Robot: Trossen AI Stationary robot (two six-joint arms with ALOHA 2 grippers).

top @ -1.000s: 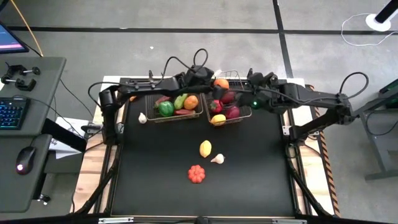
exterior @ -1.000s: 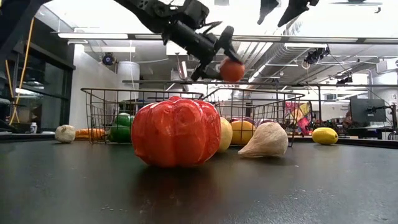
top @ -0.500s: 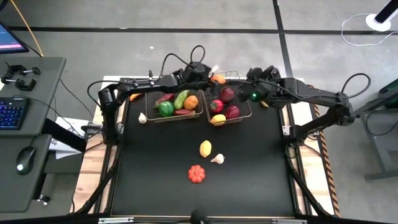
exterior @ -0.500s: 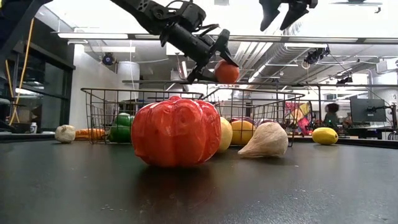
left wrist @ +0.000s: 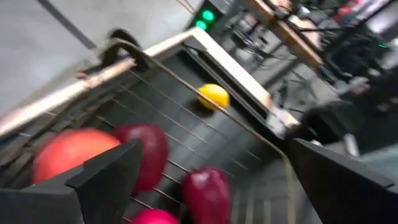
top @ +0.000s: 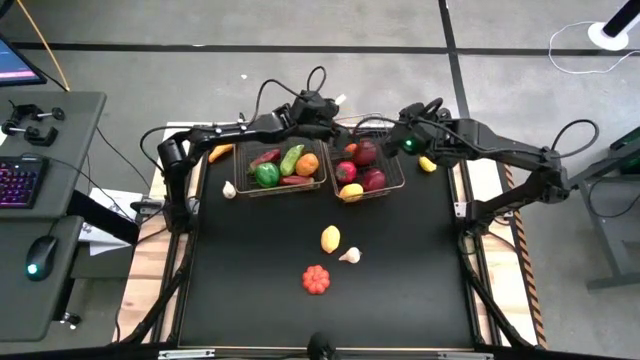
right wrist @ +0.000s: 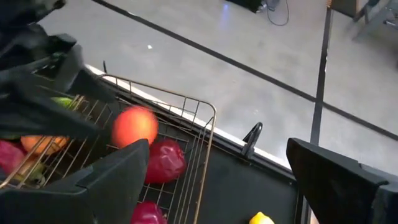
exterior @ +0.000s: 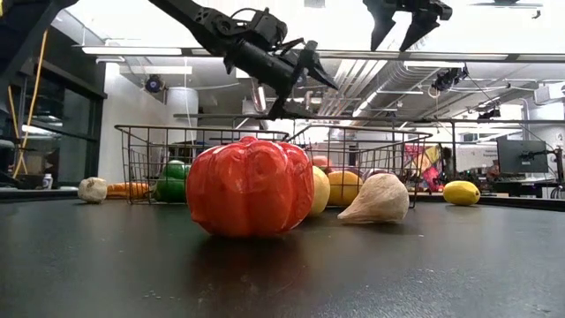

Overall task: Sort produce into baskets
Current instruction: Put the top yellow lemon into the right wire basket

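Above the right basket (top: 390, 180), left gripper (exterior: 305, 71) fingers now apart, orange (right wrist: 134, 126) dropped in, right gripper (exterior: 402, 22) open.

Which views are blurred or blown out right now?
Left wrist view: motion-smeared, the lemon and red fruit soft. Right wrist view: the orange in the basket is smeared, the floor sharp. Low view: ceiling glare turns both claws into silhouettes, and the red pepper looms large up close. High view: even and sharp.

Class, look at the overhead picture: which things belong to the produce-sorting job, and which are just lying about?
Job: two wire baskets, lemon, garlic, red pepper, left gripper, right gripper.
Lying about: keyboard, mouse.
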